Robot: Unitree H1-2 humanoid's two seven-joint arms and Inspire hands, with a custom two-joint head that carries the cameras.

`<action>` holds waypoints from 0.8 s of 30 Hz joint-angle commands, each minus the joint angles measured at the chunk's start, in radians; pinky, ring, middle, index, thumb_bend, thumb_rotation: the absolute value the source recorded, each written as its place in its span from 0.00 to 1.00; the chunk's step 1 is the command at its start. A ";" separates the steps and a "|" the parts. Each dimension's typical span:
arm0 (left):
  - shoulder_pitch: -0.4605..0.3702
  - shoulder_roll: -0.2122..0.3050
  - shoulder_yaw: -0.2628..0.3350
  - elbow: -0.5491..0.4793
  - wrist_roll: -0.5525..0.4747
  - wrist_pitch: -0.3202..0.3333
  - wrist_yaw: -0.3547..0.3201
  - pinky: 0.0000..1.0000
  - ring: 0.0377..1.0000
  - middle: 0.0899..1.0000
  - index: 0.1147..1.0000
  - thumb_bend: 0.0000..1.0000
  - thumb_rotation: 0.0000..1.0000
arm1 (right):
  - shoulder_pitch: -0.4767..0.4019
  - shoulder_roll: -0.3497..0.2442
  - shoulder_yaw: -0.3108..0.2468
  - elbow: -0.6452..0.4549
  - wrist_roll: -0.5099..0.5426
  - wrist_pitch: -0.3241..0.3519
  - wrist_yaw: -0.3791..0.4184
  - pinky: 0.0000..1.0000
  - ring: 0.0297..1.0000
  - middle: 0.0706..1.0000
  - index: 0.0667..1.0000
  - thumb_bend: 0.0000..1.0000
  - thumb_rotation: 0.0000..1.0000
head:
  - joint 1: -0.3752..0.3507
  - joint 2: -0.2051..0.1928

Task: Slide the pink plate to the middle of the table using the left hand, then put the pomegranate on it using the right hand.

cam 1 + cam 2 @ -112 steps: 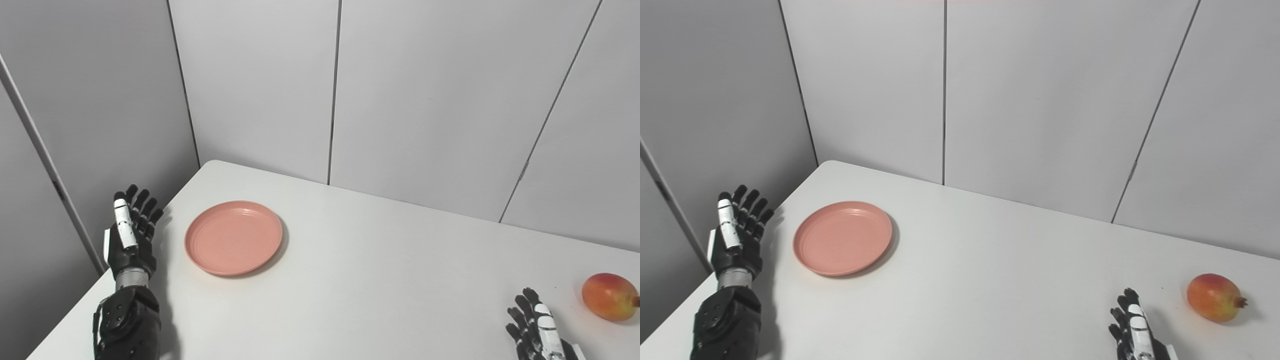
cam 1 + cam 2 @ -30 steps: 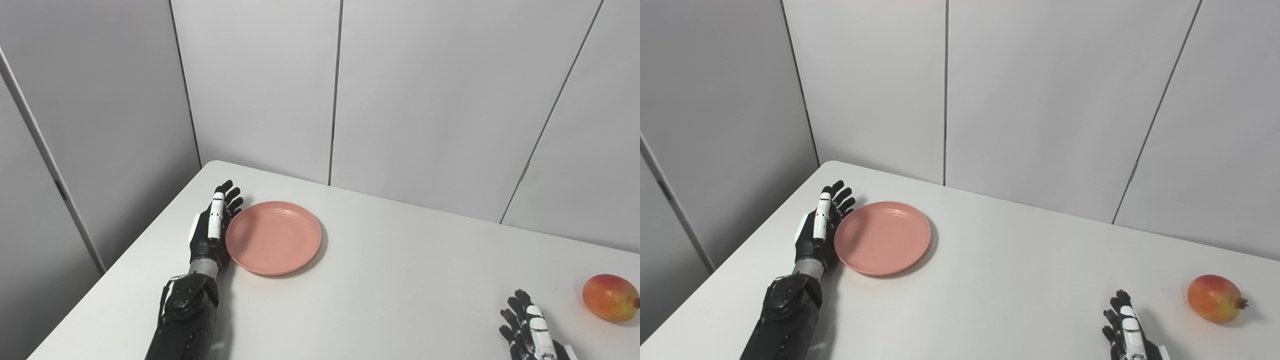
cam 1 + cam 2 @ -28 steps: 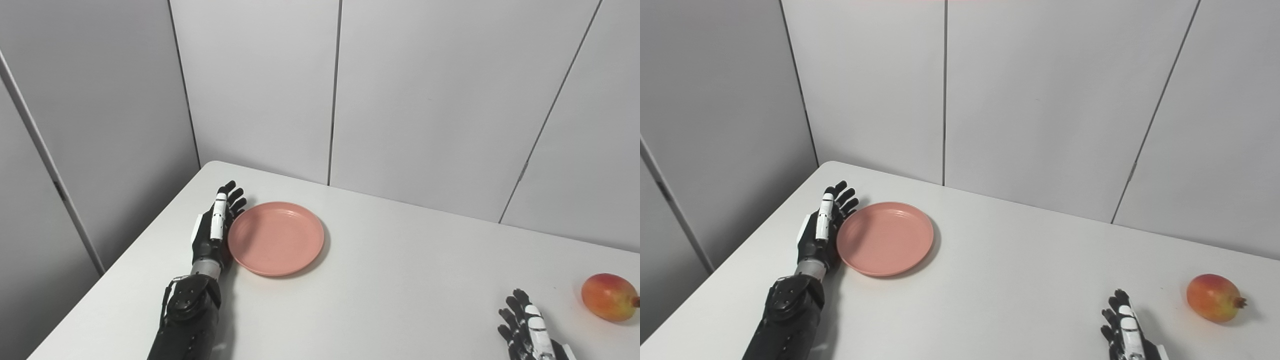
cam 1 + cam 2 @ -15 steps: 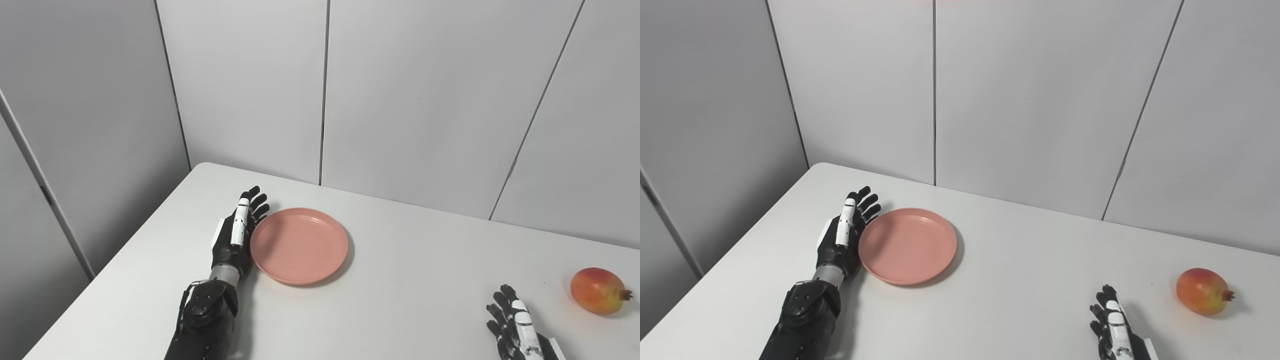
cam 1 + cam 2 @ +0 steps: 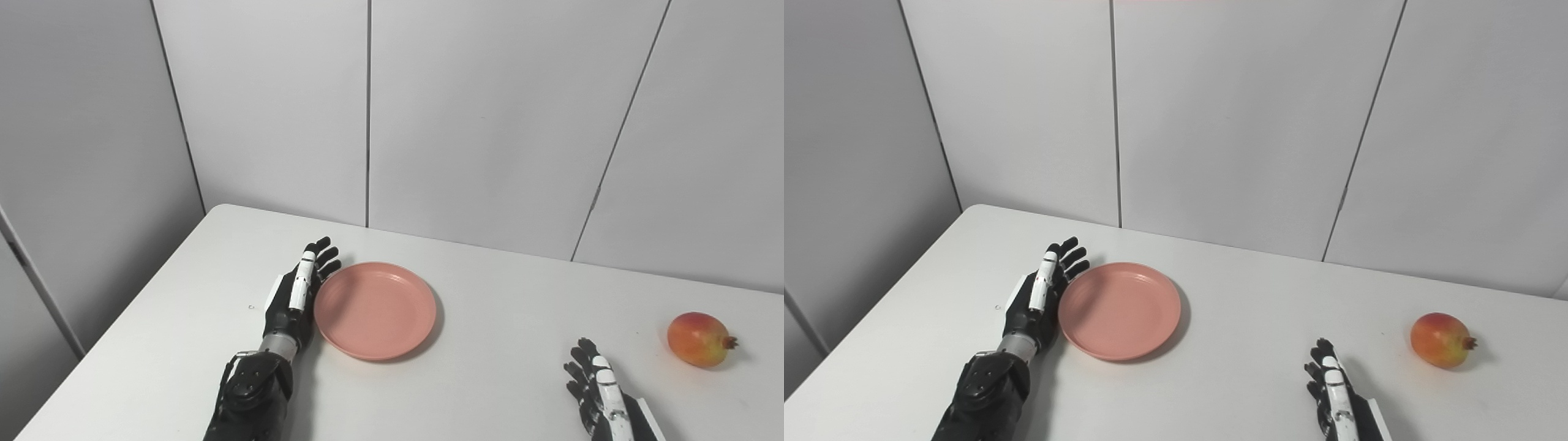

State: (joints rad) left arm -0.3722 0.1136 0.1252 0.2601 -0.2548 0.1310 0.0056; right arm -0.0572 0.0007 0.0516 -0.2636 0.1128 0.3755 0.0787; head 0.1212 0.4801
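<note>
A pink plate [image 5: 375,309] lies flat on the white table [image 5: 490,380], left of the middle. My left hand [image 5: 297,297] is open and stands on edge, its palm side against the plate's left rim. It also shows in the right eye view [image 5: 1041,294], beside the plate [image 5: 1119,309]. A red and yellow pomegranate [image 5: 699,331] lies at the right side of the table. My right hand [image 5: 597,392] is open and empty near the front edge, left of the pomegranate and apart from it.
Grey wall panels [image 5: 490,122] stand close behind the table's far edge. The table's left edge [image 5: 110,324] runs diagonally beside my left arm. A tiny dark speck [image 5: 250,307] lies left of my left hand.
My left hand has come in from beyond the table's left edge and pushed the plate to the right. The camera has also turned right. The right hand and pomegranate have stayed put.
</note>
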 commanded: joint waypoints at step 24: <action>0.010 -0.130 -0.196 -0.063 0.104 0.109 -0.064 0.88 0.89 0.90 0.87 0.39 1.00 | -0.046 0.032 0.009 -0.006 -0.048 -0.053 -0.022 0.98 0.96 0.96 0.96 0.30 1.00 | -0.116 0.062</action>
State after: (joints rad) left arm -0.3664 0.0111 -0.0447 0.2050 -0.1646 0.1942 -0.0380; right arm -0.0686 0.0257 0.0576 -0.2578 0.0669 0.3725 0.0614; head 0.0078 0.5399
